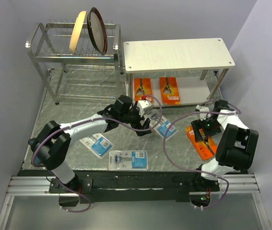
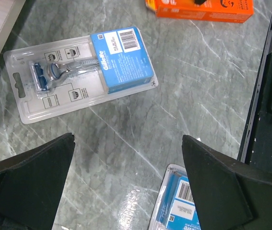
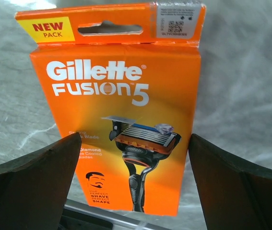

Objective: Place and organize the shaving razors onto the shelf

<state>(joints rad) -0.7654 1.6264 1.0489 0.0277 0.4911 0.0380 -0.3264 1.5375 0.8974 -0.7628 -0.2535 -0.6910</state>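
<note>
While two orange packs (image 1: pixel 144 88) were seen on the lower board of the shelf (image 1: pixel 193 93), one orange pack (image 3: pixel 121 120) by the right edge of the bench (image 1: pixel 126 141) and three blue packs (image 1: pixel 128 159) mid-bench were left | left gripper (image 2: pixel 127 139), right gripper (image 3: pixel 135 136): found open, empty.

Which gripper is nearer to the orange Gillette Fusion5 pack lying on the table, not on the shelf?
Right. The right gripper hangs open directly over that orange pack, a finger on each side. The left gripper hovers open by a blue-card razor pack, well away to the left.
</note>
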